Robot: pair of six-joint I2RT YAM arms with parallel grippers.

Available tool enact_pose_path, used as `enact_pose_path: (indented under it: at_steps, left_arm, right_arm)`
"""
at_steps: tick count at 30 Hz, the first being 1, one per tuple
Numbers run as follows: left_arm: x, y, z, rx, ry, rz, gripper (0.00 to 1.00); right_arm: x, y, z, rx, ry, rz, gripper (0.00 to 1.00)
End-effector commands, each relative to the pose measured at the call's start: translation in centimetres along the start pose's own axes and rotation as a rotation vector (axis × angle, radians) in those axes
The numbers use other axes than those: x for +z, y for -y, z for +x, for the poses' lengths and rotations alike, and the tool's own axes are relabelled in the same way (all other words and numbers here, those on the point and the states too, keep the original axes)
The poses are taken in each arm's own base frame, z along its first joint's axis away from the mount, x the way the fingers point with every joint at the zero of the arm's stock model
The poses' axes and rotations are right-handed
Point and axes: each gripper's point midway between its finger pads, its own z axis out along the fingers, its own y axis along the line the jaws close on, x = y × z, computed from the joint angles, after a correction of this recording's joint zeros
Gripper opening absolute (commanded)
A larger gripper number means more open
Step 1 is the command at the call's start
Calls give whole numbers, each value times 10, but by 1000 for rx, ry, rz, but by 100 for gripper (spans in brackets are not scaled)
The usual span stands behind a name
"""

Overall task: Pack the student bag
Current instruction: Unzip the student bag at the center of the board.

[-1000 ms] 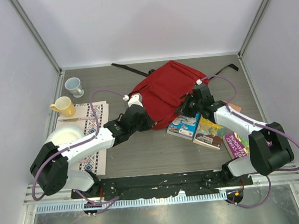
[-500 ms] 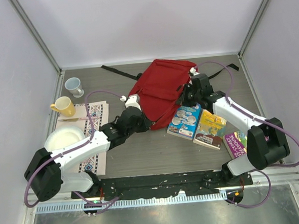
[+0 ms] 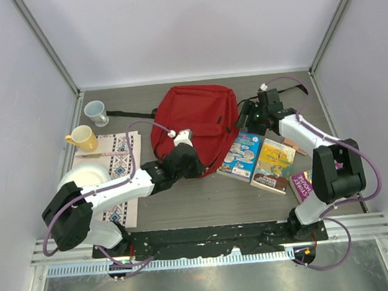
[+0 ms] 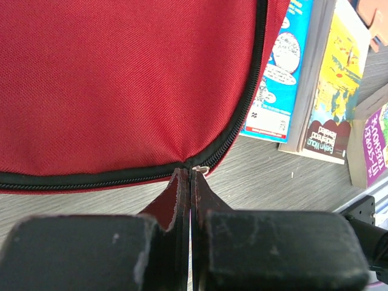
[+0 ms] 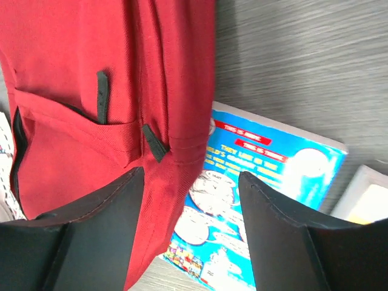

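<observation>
The student bag [image 3: 193, 119], a red backpack with black zipper trim, lies flat mid-table. My left gripper [image 3: 194, 164] sits at its near edge. In the left wrist view that gripper [image 4: 191, 173] is shut on the small zipper pull [image 4: 204, 168] of the black zipper [image 4: 242, 109]. My right gripper [image 3: 247, 119] hovers at the bag's right side with its jaws open. In the right wrist view its fingers [image 5: 191, 179] straddle the bag's red edge [image 5: 176, 91] and a blue book [image 5: 267, 188], gripping neither.
A blue book [image 3: 240, 155], a yellow book [image 3: 273, 165] and a purple book [image 3: 302, 186] lie right of the bag. At the left are a pale mug [image 3: 97, 113], a yellow mug [image 3: 81, 138], a white plate [image 3: 83, 178] and a patterned mat [image 3: 119, 165]. A black strap [image 3: 128, 113] trails left.
The bag has swung left and settled flat. My right gripper has let go of it and opened. My left gripper stayed shut and followed the bag's near edge.
</observation>
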Motion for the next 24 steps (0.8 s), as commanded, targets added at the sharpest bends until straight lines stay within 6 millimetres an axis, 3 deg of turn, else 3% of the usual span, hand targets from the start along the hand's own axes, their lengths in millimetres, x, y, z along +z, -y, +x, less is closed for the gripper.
enact_pose_path:
  at_steps: [1,3,7,11,24]
  left_arm:
    - [7,15,-9,-29,13,14,0]
    - [9,20,-12,-21,15,22,0]
    - [11,28,-18,-14,26,39,0]
    - [10,36,-24,-2,32,59,0]
    - [9,39,-25,2,32,74,0]
  right_arm:
    - [-36,1,-10,53,73,-16,69]
    - [-50,-11,1,78,54,-89,70]
    - [-57,-32,37,206,-37,-240,70]
    - [-62,-47,52,233,-56,-284,70]
    - [-33,-78,84,274,-153,-316,69]
